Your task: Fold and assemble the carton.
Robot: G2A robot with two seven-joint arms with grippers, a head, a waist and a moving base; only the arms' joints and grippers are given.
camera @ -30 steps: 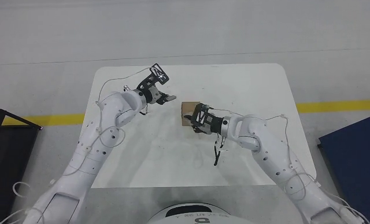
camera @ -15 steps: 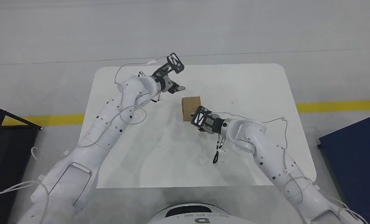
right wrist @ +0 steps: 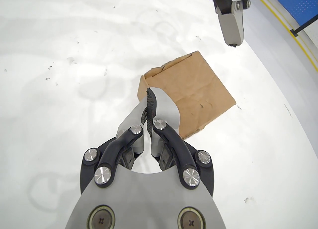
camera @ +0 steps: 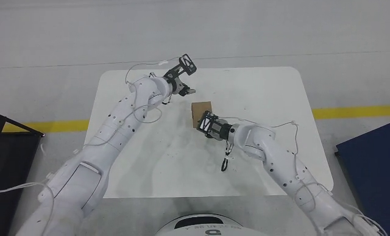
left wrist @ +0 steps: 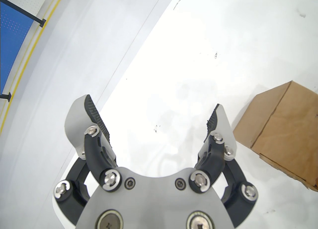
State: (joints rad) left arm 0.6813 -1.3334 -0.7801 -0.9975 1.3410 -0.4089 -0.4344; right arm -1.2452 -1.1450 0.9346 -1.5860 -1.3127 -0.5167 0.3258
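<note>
The carton (camera: 201,113) sat mid-frame on the bench (camera: 274,108). My right hand (camera: 208,122), clenched empty, was at its lower edge, and my left hand (camera: 187,85) hung released at its upper left. An unbraced push might skid it.

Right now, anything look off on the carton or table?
Carton isn't closed cleanly: along one top edge a flap stands proud, with a ragged, torn-looking rim and a gap under it. The right gripper has a frayed-looking pad. Table shows only small dark scuffs.
</note>
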